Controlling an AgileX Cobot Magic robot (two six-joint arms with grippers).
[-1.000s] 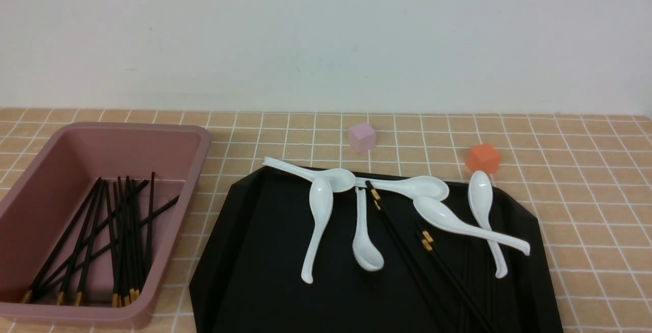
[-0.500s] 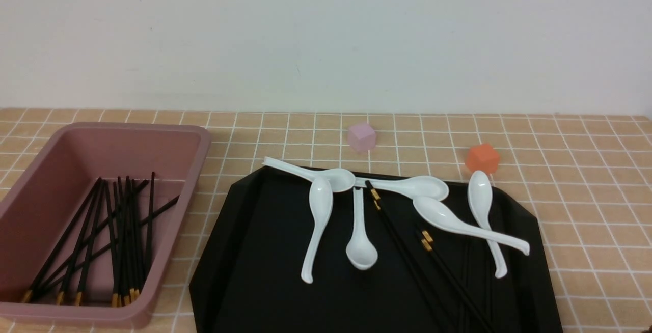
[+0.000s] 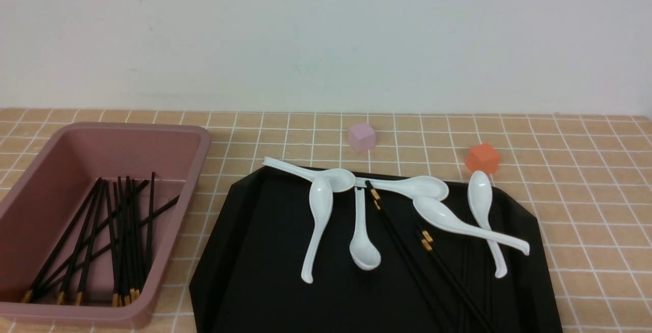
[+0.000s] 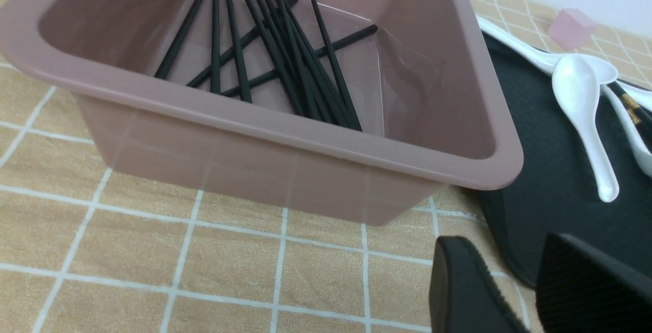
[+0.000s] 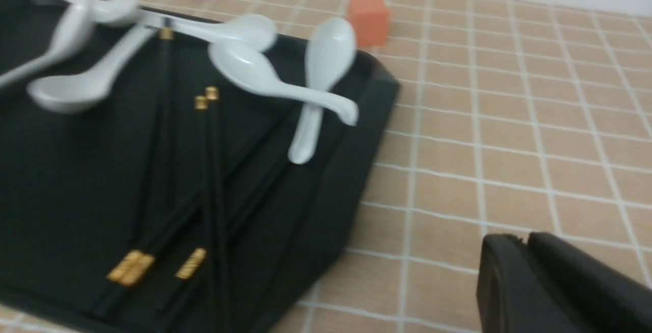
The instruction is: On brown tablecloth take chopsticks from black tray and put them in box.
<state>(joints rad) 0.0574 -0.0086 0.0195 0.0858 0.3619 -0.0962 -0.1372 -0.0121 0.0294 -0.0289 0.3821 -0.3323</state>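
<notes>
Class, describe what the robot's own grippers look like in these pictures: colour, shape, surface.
Only fingertips show, in the wrist views. The left gripper has two matte black, wedge-shaped fingers with finely ribbed inner edges. The right gripper shows two similar black fingers, blurred. No cables or markings are visible; the front view shows neither arm.

Left gripper [image 4: 514,292] has two matte black fingers [image 4: 461,287], blunt-tipped, with fine ridging along one inner edge. Right gripper [image 5: 524,272] has the same plain black, rounded fingers [image 5: 509,292].
</notes>
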